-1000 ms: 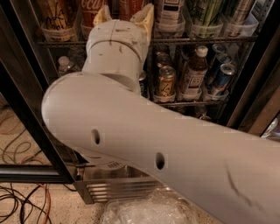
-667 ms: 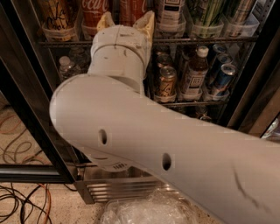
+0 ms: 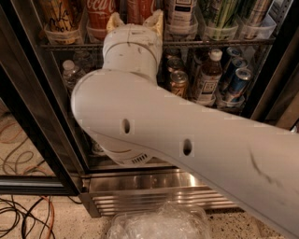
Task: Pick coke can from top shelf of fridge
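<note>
Two red aluminium coke cans (image 3: 100, 14) stand on the dark wire top shelf (image 3: 224, 43) of the black-framed fridge (image 3: 28, 116), upper centre of frame, the right-hand can (image 3: 140, 8) between the wide-spread claw (image 3: 135, 22)'s two cream fingers (image 3: 114, 22).

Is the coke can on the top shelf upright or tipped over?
Upright: the coke can stands vertical in a clear tray on the top shelf. The tool, open, is just beside it.
</note>
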`<control>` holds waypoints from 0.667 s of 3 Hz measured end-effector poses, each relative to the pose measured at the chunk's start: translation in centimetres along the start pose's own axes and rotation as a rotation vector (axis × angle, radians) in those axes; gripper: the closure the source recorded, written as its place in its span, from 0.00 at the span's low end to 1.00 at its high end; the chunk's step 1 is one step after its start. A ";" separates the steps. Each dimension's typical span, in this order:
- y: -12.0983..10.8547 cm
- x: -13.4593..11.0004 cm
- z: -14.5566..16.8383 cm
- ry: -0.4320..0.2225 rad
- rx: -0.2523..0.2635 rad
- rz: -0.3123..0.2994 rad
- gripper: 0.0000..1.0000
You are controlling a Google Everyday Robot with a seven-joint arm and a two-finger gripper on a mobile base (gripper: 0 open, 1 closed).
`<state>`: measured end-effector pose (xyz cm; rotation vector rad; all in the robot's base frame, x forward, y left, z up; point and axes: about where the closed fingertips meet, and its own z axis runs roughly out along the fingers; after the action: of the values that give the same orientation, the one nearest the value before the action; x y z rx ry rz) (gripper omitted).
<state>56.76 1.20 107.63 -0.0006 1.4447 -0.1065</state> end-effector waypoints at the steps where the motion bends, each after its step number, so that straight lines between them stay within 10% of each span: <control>1: 0.1 0.0 1.7 -0.008 -0.018 -0.015 0.36; 2: 0.3 0.3 3.1 -0.009 -0.029 -0.023 0.36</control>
<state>59.86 1.25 107.70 -0.0413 1.4378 -0.1041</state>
